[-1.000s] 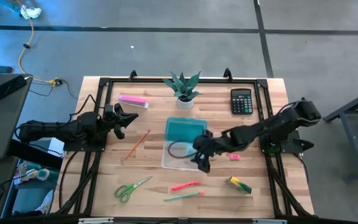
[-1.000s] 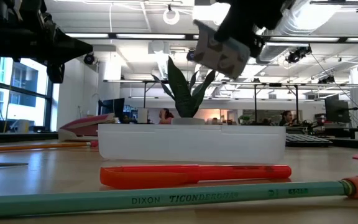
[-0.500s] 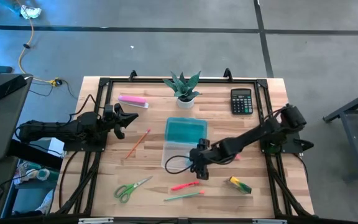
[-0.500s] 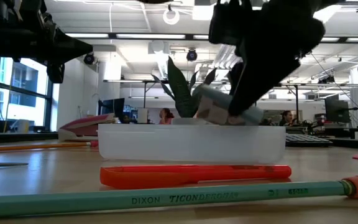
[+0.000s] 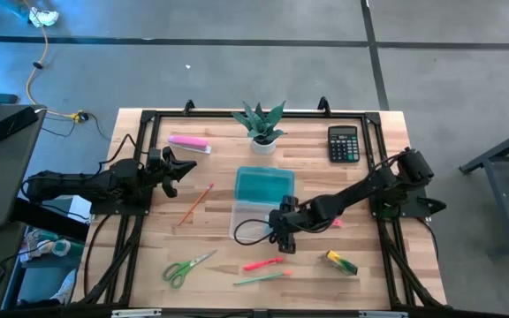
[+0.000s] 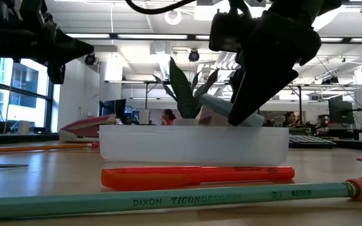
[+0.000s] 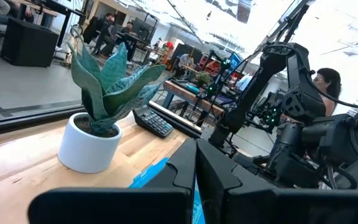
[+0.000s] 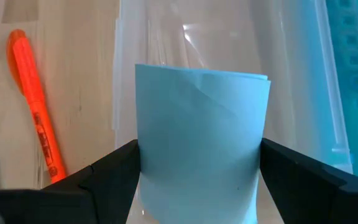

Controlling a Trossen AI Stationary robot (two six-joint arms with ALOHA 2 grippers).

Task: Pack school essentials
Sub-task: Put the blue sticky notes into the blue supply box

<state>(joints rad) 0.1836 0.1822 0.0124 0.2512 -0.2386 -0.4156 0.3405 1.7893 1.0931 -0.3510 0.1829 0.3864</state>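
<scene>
Wooden planks of the table fill the middle of the overhead frame, with an open workshop behind them in the level view. At the centre sits a clear plastic box with its teal lid just above it in the frame.

The right pincer hangs over the box's lower right corner, clamped on the note pad. The left pincer waits clenched and empty at the left edge of the table.

The main risk, as I judge it, is the drop. The pad is squeezed into a curve between the fingers, so on release it may spring flat and tip against the box wall or slide over the rim. The pincer stands close to that rim in the level view, so a slightly off descent could nudge the light box. The orange-red pen and green pencil lie just below the box in the overhead frame and could be bumped if it shifts.

The pad is pale blue, plain, square-cut and thin enough to bow; its upper edge shows a slight fold of loose sheets.
</scene>
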